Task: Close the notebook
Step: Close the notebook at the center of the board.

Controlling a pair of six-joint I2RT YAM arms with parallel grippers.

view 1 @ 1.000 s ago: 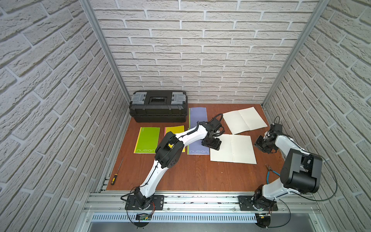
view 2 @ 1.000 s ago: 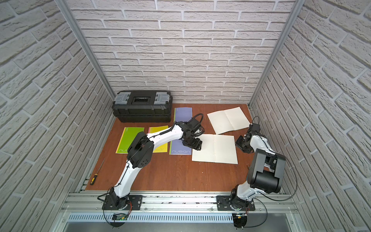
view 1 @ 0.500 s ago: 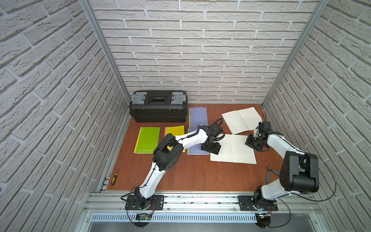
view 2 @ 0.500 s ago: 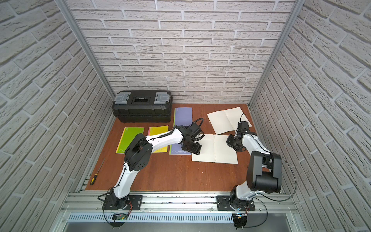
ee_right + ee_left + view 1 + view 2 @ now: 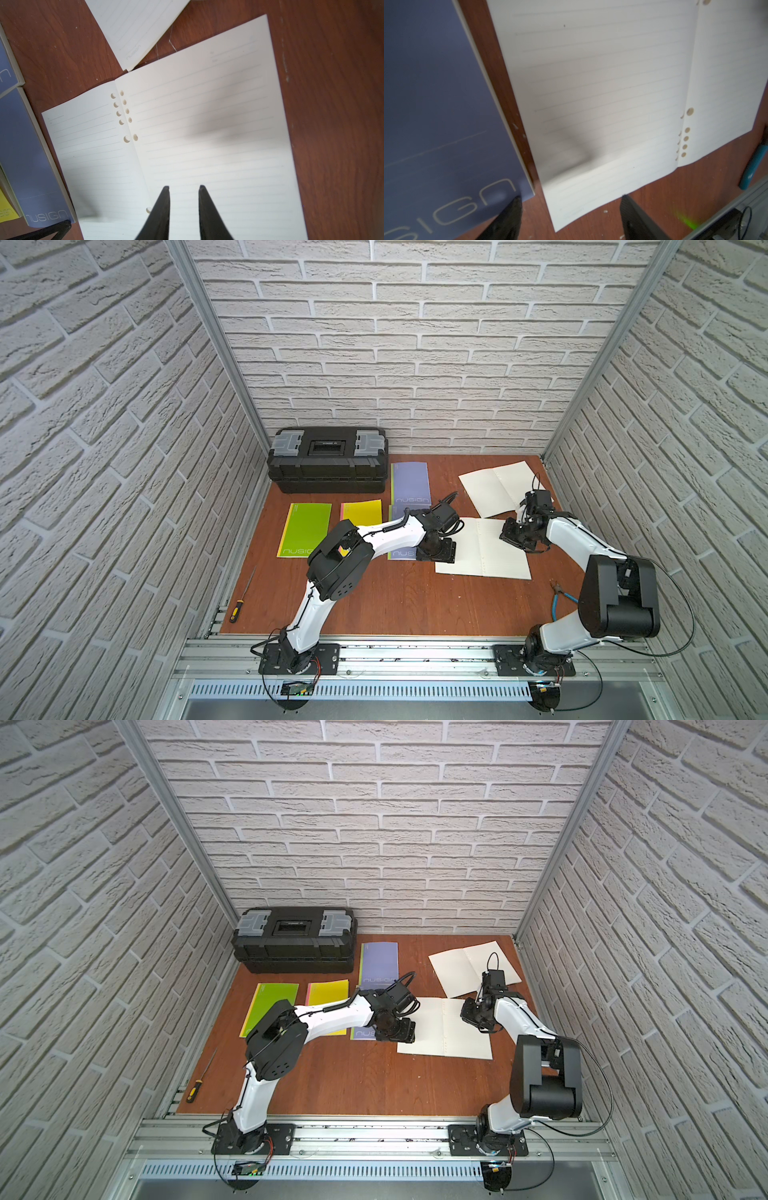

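I have the notebook [image 5: 494, 556] lying open and flat, right of the table's [image 5: 399, 601] middle. Only a thin strip of wood separates its left page edge from the blue notebook [image 5: 436, 104], and its far edge comes just beside a second open notebook [image 5: 496, 487]. Near and right sides give bare wood, with pliers [image 5: 559, 601] toward the front. My left gripper [image 5: 571, 218] stands wide open astride the left page's near corner, holding nothing. My right gripper [image 5: 184, 199] hangs over the right page by the spine, jaws a narrow gap apart and empty. Whether it touches the paper I cannot tell.
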